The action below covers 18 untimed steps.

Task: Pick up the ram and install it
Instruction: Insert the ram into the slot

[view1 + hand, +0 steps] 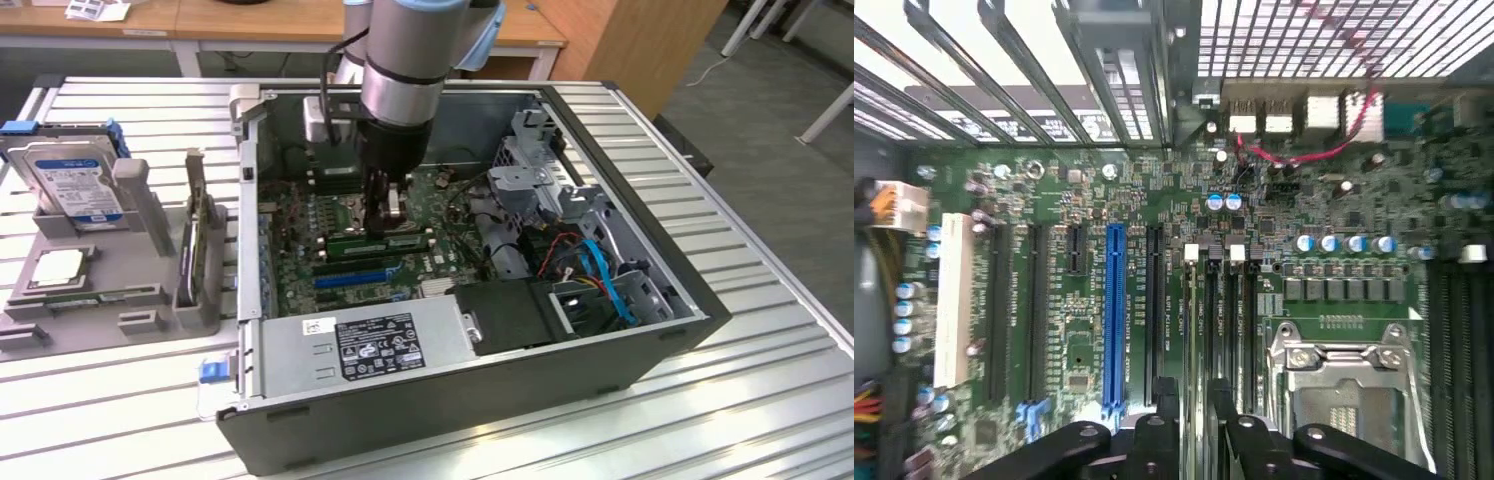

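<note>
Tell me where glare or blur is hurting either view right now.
Wrist view: the slotted panel blows out white with backlight, and the claw sits dark and soft; the motherboard reads evenly lit. Exterior view: light is even, with mild sheen on the ribbed table.

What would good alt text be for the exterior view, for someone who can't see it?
A grey robot arm reaches down into an open black desktop computer case, its hand low over the thin green ram stick lying along the green motherboard's slots. On the exterior view's left, a grey fixture holds a silver hard drive with a blue-and-white label.
</note>
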### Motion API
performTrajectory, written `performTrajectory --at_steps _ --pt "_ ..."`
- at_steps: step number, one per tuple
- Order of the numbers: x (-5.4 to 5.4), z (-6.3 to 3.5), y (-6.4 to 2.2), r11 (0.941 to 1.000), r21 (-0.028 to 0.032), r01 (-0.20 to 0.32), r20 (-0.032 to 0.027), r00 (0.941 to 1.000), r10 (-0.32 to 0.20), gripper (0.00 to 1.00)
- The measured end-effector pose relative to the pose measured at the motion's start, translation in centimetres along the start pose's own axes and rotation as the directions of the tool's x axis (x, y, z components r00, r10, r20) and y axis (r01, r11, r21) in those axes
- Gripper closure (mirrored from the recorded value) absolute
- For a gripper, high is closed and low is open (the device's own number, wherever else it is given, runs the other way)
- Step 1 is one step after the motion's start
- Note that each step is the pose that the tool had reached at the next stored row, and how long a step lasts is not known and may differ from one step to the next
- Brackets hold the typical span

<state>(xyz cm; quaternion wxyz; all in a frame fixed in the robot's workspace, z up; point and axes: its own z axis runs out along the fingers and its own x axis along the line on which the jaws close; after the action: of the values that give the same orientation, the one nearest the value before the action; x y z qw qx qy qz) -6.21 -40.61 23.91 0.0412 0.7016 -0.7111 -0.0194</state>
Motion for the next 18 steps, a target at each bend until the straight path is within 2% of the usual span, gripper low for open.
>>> performTrajectory --at_steps 2,5,7,9,10,11,12,13,14,15,18 --pt "0.0 -0.81 0.06 1.0000 -0.0002 0.000 -0.0003 1.0000 0.000 0.74" --pt "0.0 -0.86 0.01 1.0000 0.0000 0.000 0.0000 1.0000 0.000 0.74" --pt "0.0 -0.91 -0.45 1.0000 -0.0004 0.000 -0.0003 1.0000 0.000 0.74" --pt "0.0 -0.91 -0.49 1.0000 -0.0005 0.000 -0.0002 1.0000 0.000 0.74" --pt "0.0 -0.91 -0.49 1.0000 -0.0004 0.000 -0.0001 1.0000 0.000 0.75" --pt "0.0 -0.90 -0.49 1.0000 -0.0005 0.000 -0.0001 1.0000 0.000 0.82" --pt "0.0 -0.91 -0.52 1.0000 -0.0004 0.000 -0.0001 1.0000 0.000 0.82" --pt "0.0 -0.93 -0.59 1.0000 -0.0005 0.000 -0.0002 1.0000 0.000 0.89" --pt "0.0 -0.96 -0.70 1.0000 -0.0008 0.000 -0.0003 1.0000 0.000 0.89" --pt "0.0 -1.03 -0.85 1.0000 -0.0009 0.000 -0.0002 1.0000 0.000 0.89" --pt "0.0 -1.54 -2.07 1.0000 -0.0012 0.001 0.0016 1.0000 -0.001 0.89"
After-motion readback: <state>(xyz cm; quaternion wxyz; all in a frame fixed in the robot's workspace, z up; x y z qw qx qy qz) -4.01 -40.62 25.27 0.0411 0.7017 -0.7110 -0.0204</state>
